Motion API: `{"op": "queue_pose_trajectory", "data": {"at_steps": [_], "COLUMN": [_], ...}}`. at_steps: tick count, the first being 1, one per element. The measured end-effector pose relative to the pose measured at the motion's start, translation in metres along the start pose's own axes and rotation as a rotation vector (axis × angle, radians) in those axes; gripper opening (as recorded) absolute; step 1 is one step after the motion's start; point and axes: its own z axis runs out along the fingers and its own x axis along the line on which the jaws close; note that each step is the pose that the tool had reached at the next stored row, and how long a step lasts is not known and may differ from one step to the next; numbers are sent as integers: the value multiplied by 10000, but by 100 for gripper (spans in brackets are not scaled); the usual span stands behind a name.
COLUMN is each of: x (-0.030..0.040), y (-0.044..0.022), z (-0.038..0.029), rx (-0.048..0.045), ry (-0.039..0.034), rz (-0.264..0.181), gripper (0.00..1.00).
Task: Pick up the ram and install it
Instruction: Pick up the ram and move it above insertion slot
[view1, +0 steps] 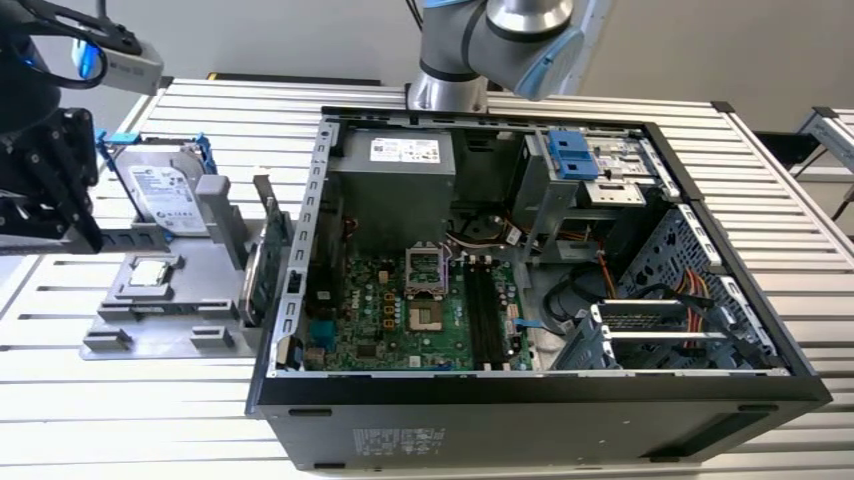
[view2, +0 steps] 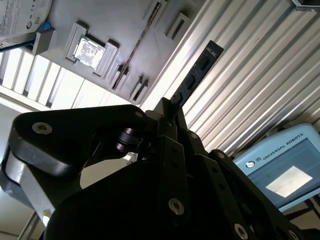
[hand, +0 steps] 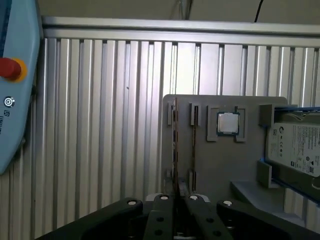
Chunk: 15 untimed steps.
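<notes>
We count two rams (view2: 197, 75), one hard drive (view1: 160, 190), one processor (view1: 150, 272) and one green card (view1: 274, 255), and a single grey holder (view1: 174, 312). We count one open case (view1: 534, 395), with one motherboard (view1: 394, 325) and one power supply (view1: 400, 170) in it. We also count one arm (view1: 494, 40), one pendant (view2: 282, 170) and one desk (view1: 134, 400).
</notes>
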Motion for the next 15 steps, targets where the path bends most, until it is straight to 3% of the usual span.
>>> {"op": "queue_pose_trajectory", "data": {"at_steps": [8, 15], "x": [-3, -3], "y": [3, 4], "z": [-91, -118], "rx": [2, 3], "ry": [1, 0], "rz": [-58, -59], "gripper": [0, 0]}}
